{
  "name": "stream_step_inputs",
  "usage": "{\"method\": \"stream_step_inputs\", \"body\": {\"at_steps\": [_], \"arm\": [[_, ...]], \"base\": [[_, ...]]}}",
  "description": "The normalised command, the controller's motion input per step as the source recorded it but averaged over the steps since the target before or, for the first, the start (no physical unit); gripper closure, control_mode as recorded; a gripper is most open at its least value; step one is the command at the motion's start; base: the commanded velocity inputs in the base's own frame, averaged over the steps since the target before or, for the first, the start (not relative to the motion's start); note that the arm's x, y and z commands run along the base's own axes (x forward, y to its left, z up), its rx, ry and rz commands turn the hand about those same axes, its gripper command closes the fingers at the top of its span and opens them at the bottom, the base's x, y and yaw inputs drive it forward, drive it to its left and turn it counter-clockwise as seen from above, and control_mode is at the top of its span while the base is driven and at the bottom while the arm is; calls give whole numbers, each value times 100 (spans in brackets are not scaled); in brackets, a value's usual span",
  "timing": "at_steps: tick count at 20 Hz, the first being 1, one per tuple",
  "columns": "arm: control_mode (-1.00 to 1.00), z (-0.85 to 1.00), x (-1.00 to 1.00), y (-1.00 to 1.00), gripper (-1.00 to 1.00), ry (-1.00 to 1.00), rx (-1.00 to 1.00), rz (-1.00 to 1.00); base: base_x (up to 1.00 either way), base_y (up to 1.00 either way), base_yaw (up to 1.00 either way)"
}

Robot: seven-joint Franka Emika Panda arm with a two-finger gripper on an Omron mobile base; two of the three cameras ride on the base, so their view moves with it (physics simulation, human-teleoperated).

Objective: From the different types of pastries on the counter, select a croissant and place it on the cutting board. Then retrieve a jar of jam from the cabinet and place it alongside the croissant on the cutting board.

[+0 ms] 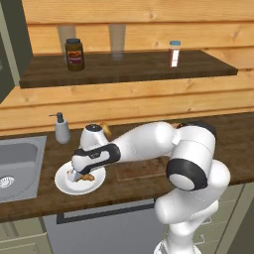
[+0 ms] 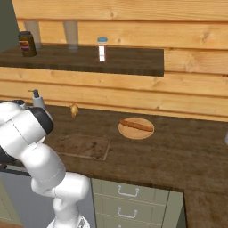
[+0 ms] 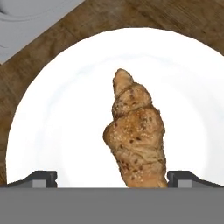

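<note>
So we're on the croissant pickup. The gripper [image 3: 112,178] sits low over the croissant [image 3: 135,140], jaws spread wide either side, nothing grabbed yet. The croissant lies on a glossy white round plate [image 1: 62,182] near the bench's front edge. Next I'd guess: drop a touch, squeeze gently since it's flaky, seeded and tapered, then carry it to the flat wooden cutting board [image 2: 82,146].

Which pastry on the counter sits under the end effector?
The croissant on the white plate beside the sink; the long pastry lies on the wooden plate, far off.
</note>
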Motion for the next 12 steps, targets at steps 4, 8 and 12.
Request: {"method": "stream_step_inputs", "body": {"at_steps": [4,8,12], "arm": [[-100,0,16,2,-100,-1,-2,0],[-100,-5,14,0,-100,-2,-2,0],[-100,-12,9,6,-100,-1,-2,0]], "base": [[0,0,0],[0,0,0],[0,0,0]]}}
